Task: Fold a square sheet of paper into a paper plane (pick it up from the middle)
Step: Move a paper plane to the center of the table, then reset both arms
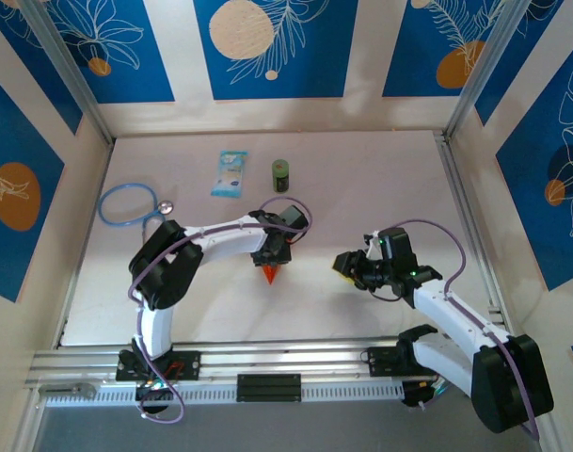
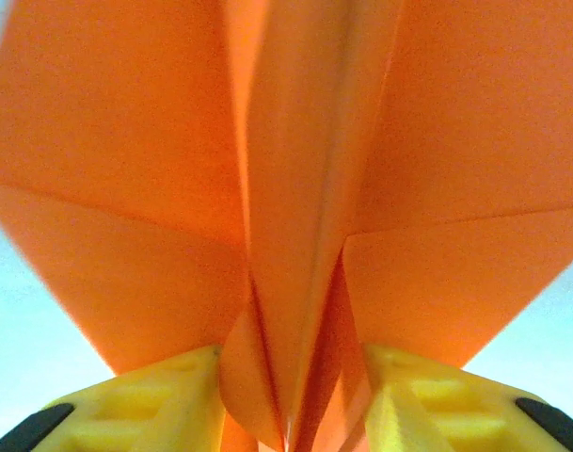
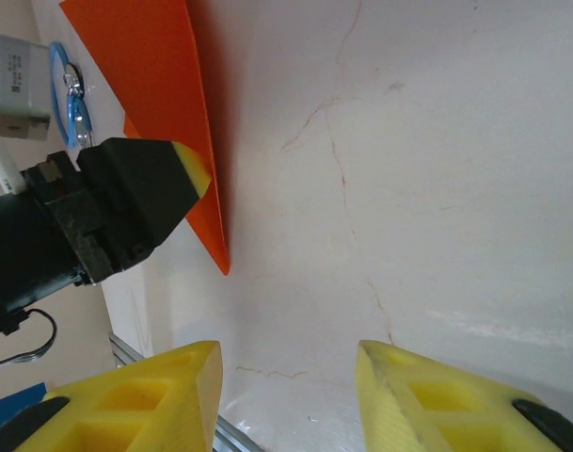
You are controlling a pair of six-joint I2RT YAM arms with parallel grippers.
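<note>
Contents of the worktop (image 1: 380, 188), left to right.

1. Stethoscope (image 1: 164, 205), blue tubing, far left. Not part of the job.
2. Light-blue packet (image 1: 230, 174) and small green can (image 1: 281, 174), side by side toward the back.
3. Left end effector (image 1: 271, 254), mid-worktop, part open around the paper plane (image 1: 270, 274), point toward the near edge. The plane looks unheld to me.
4. Right end effector (image 3: 286, 395), well apart to the right, fingers spread, nothing between them.

Hazard, as I judge it: the right end effector, coming across, could bend a thin wing.

Views compared: from above the plane is a small orange wedge. The left wrist camera shows its central crease and both wing folds, with yellow fingers (image 2: 164, 405) flanking the keel. The right wrist camera shows its flat side, with the point close to the surface.
</note>
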